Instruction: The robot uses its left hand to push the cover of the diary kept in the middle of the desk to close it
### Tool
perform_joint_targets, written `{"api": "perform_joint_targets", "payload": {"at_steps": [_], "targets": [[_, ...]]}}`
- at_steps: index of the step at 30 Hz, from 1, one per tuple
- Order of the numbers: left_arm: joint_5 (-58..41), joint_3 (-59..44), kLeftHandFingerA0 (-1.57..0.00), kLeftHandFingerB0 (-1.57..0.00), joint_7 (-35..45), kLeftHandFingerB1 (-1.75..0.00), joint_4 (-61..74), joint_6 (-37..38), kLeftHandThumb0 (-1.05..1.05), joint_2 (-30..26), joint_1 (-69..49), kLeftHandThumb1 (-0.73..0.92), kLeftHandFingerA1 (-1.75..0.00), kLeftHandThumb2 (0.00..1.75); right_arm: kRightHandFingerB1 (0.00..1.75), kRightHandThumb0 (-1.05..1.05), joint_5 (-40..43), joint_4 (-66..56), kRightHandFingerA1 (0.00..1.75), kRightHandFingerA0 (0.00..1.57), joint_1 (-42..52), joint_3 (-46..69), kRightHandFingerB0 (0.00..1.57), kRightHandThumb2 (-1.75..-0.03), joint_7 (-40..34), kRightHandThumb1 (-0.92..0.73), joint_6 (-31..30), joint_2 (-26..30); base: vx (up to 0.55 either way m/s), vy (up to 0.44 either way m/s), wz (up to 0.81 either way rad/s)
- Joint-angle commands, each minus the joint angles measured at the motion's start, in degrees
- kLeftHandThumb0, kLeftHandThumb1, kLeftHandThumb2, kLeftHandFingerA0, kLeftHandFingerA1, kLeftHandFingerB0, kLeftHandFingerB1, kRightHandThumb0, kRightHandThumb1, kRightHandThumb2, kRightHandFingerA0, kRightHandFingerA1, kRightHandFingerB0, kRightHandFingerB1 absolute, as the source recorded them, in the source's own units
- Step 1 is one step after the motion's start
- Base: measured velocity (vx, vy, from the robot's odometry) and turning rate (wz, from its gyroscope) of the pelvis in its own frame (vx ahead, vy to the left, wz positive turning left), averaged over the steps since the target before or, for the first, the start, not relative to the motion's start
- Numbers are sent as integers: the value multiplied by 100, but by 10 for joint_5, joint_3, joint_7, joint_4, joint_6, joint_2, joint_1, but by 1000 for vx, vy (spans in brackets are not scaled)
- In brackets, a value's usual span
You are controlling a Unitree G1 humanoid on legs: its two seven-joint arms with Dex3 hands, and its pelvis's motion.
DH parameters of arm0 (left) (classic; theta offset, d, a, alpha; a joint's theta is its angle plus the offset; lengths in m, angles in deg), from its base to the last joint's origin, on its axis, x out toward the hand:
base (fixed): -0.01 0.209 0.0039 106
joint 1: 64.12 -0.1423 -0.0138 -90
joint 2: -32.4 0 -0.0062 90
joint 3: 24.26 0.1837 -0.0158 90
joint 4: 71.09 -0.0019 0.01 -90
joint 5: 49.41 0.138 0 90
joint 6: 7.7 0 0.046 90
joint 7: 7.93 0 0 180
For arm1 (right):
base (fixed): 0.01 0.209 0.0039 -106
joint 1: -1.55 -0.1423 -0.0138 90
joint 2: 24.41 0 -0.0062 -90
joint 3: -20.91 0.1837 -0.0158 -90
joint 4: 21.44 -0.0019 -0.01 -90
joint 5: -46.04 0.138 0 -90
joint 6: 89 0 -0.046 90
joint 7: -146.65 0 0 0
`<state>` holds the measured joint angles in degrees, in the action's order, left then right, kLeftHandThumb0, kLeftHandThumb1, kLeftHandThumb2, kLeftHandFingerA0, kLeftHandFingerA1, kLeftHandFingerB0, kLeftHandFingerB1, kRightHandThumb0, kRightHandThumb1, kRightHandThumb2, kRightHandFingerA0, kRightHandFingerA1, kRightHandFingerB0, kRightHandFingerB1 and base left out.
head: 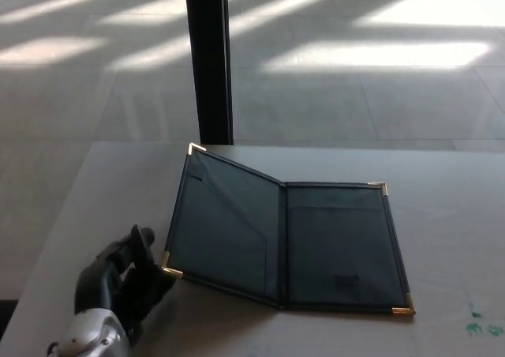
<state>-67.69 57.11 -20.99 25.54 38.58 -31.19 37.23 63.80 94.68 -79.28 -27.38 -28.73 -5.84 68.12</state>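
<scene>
A dark diary [335, 242] with gold corners lies open in the middle of the pale desk [442, 191]. Its right half rests flat, while the left cover [225, 227] is raised at a slant. My left hand [122, 282] is over the desk at the lower left, just left of the cover's near gold corner [170, 270]. Its black fingers are apart and hold nothing. I cannot tell whether the fingertips touch the cover. The right hand does not show.
A black post [208, 57] stands behind the desk's far edge, just beyond the diary. Small green marks [477, 321] sit on the desk at the lower right. The desk's left edge runs close by my left hand.
</scene>
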Motion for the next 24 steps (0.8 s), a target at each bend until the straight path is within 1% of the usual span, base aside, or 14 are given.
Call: {"api": "perform_joint_targets", "payload": {"at_steps": [1, 3, 4, 8, 9, 11, 12, 13, 14, 16, 17, 20, 21, 24], "targets": [[1, 31, -30, -24, -12, -47, 6, -64, -87, 28, -22, 92, -53, 86, 53, -102, 18, 1, 72, 91, -5, 10, 54, -65, -8, -88, -18, 22, 0, 0, 0], [3, 41, -29, -11, -12, -49, 6, -61, -77, 36, -31, 83, -60, 126, 54, -103, 16, -4, 73, 91, -2, 8, 54, -66, -7, -89, -19, 22, 0, 0, 0], [4, 47, -30, -24, -12, -48, 7, -59, -86, 38, -37, 92, -53, 87, 53, -101, 18, -4, 73, 90, -2, 8, 54, -67, -7, -88, -20, 22, 0, 0, 0], [6, 68, -32, -23, -17, -48, 8, -54, -84, 43, -45, 92, -53, 88, 55, -101, 24, -6, 74, 92, -3, 9, 52, -65, -5, -88, -20, 22, 0, 0, 0], [2, 70, -32, -21, -20, -47, 6, -52, -87, 52, -49, 92, -52, 87, 58, -103, 23, -1, 72, 85, -4, 9, 49, -122, -4, -70, -19, 24, 0, 0, 0], [-6, 72, -32, -21, -23, -47, 3, -51, -87, 62, -55, 92, -52, 87, 58, -103, 22, 5, 72, 85, -7, 9, 49, -122, -5, -70, -18, 25, 0, 0, 0], [-11, 67, -30, -19, -32, -46, 0, -57, -89, 72, -52, 92, -52, 88, 53, -101, 24, 4, 72, 93, -6, 10, 54, -66, -6, -88, -18, 24, 0, 0, 0], [-13, 67, -30, -19, -34, -46, 0, -57, -89, 72, -52, 92, -52, 88, 53, -101, 25, 4, 72, 93, -6, 10, 54, -66, -6, -88, -18, 24, 0, 0, 0], [-16, 66, -34, -24, -39, -48, -6, -55, -88, 80, -49, 92, -55, 89, 58, -102, 24, 1, 71, 83, -6, 9, 48, -121, -8, -70, -21, 24, 0, 0, 0], [-18, 66, -34, -27, -50, -48, -18, -51, -87, 94, -37, 92, -55, 88, 58, -101, 24, -2, 71, 82, -4, 7, 47, -121, -6, -70, -23, 24, 0, 0, 0], [-19, 67, -34, -28, -55, -47, -24, -50, -88, 98, -25, 92, -53, 86, 53, -101, 24, -1, 73, 93, -4, 7, 53, -66, -6, -89, -21, 24, 0, 0, 0], [-34, 56, -33, -11, -69, -48, -38, -46, -75, 118, 30, 83, -62, 125, 56, -103, 22, -12, 74, 95, -1, 7, 53, -67, -12, -88, -24, 22, 0, 0, 0], [-38, 54, -30, -25, -72, -46, -39, -44, -87, 121, 47, 92, -52, 87, 56, -103, 18, -12, 73, 94, 0, 3, 53, -67, -11, -89, -24, 23, 0, 0, 0], [-5, 72, -34, -14, -84, -48, -66, 11, -78, 117, 148, 87, -60, 127, 54, -103, 20, -12, 73, 94, 2, 3, 53, -67, -8, -88, -27, 24, 0, 0, 0]]}}
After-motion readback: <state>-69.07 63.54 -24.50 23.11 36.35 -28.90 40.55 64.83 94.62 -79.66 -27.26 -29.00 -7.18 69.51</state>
